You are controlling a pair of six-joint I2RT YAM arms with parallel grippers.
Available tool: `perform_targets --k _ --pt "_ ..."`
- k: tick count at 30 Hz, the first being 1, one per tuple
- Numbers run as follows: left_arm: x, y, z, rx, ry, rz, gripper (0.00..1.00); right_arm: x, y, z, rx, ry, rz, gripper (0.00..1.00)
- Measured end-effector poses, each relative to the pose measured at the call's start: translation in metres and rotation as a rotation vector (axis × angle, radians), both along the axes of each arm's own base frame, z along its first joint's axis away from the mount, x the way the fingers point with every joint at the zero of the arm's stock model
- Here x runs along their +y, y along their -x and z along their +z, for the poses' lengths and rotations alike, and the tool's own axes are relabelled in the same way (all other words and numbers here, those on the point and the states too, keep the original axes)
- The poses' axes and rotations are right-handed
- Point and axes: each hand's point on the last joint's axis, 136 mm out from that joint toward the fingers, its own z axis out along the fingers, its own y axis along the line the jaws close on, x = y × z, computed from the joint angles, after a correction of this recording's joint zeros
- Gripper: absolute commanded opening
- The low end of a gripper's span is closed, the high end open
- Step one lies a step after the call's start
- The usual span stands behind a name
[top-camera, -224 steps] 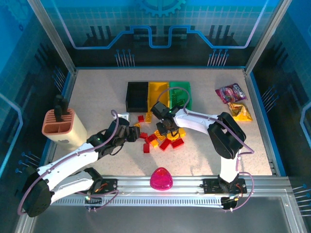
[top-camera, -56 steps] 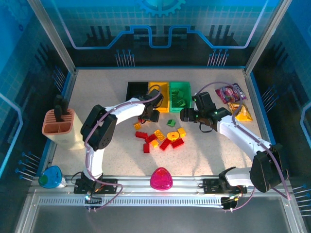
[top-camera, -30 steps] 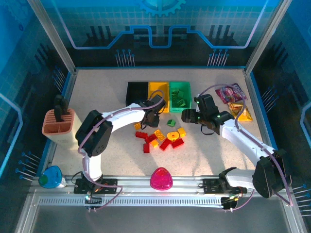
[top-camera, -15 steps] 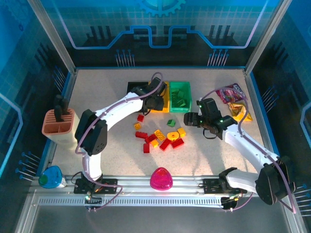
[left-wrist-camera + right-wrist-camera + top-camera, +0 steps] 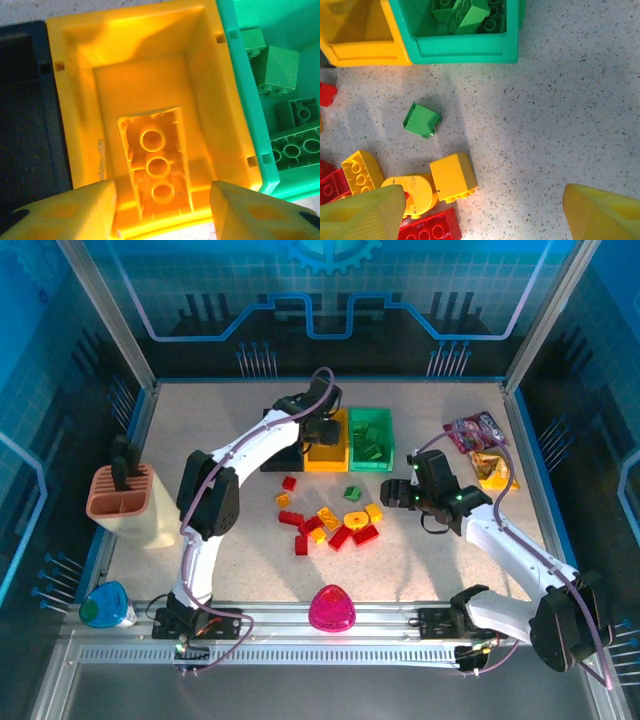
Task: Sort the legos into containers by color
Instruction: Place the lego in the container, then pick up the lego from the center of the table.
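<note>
At upper centre, yellow bin (image 5: pixel 335 455) holds one brick (image 5: pixel 157 165), green bin (image 5: pixel 370 416) several; most legos (image 5: pixel 345 520) lie loose; left gripper (image 5: pixel 161 192), right gripper (image 5: pixel 484 192) gape empty.

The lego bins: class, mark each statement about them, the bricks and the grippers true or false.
1. A yellow brick lies in the yellow bin, hollow side up. True.
2. The green bin is empty. False: it holds several green bricks.
3. One green brick lies loose on the table. True.
4. The right gripper is shut on a brick. False: it is open, holding nothing.
5. The left gripper is open above the yellow bin. True.
</note>
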Motion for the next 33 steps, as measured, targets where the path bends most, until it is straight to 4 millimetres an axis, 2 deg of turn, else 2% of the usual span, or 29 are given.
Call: perform_targets --k 2,5,8,13,16,24,33 --pt "0.0 0.003 0.002 -0.012 0.014 -0.006 0.61 0.001 0.001 -0.001 0.003 -0.003 0.008 0.85" --pt "0.004 0.021 0.009 -0.023 0.033 -0.02 0.61 0.007 0.004 -0.002 0.007 -0.005 0.038 0.85" --pt "0.009 0.041 0.031 -0.066 0.07 -0.028 0.6 0.016 0.008 -0.004 0.009 0.005 0.082 0.85" --pt "0.022 0.072 0.074 -0.171 0.17 -0.031 0.57 0.029 0.012 -0.018 0.058 0.046 0.147 0.81" --pt "0.031 0.089 0.085 -0.21 0.211 -0.024 0.56 0.035 0.009 -0.028 0.095 0.066 0.163 0.79" --pt "0.054 0.127 0.065 -0.192 0.211 -0.012 0.55 0.045 0.005 -0.062 0.219 0.138 0.186 0.71" --pt "0.072 0.154 0.056 -0.192 0.215 0.008 0.53 0.046 -0.006 -0.082 0.278 0.204 0.175 0.64"
